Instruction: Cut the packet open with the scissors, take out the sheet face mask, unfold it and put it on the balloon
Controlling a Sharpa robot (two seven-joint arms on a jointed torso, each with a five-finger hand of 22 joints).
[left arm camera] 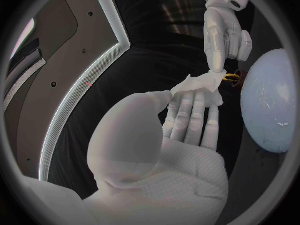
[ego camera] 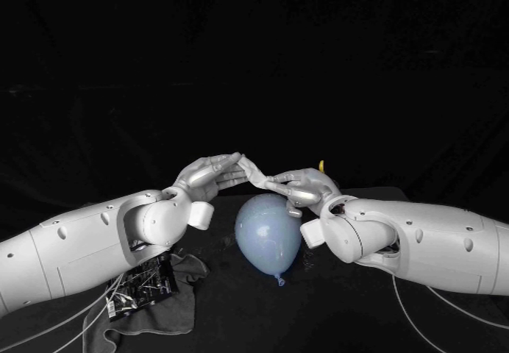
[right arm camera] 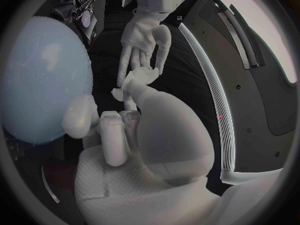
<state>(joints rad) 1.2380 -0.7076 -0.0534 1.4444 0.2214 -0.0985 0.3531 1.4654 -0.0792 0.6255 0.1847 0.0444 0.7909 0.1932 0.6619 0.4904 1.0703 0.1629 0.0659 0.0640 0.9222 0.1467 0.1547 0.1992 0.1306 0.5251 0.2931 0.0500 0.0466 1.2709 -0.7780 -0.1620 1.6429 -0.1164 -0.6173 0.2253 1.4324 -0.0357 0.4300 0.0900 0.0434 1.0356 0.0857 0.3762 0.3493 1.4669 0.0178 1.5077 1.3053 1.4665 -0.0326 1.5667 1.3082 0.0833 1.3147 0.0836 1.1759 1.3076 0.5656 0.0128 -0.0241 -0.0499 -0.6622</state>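
Nearest: crinkled silver packet (ego camera: 143, 283) on a limp grey cloth (ego camera: 170, 316). Beyond it: pale blue balloon (ego camera: 268, 234), smooth, teardrop-shaped, lying loose on the black table (ego camera: 302, 316).

Above the balloon: sheet face mask (ego camera: 251, 170), a folded thin white strip spanning both hands. The left hand (ego camera: 209, 176) holds one end between thumb and straight, closed-up fingers. The right hand (ego camera: 300, 184) pinches the other end.

Risk: an uneven pull could tear the sheet or slip it free. The balloon could roll on contact.
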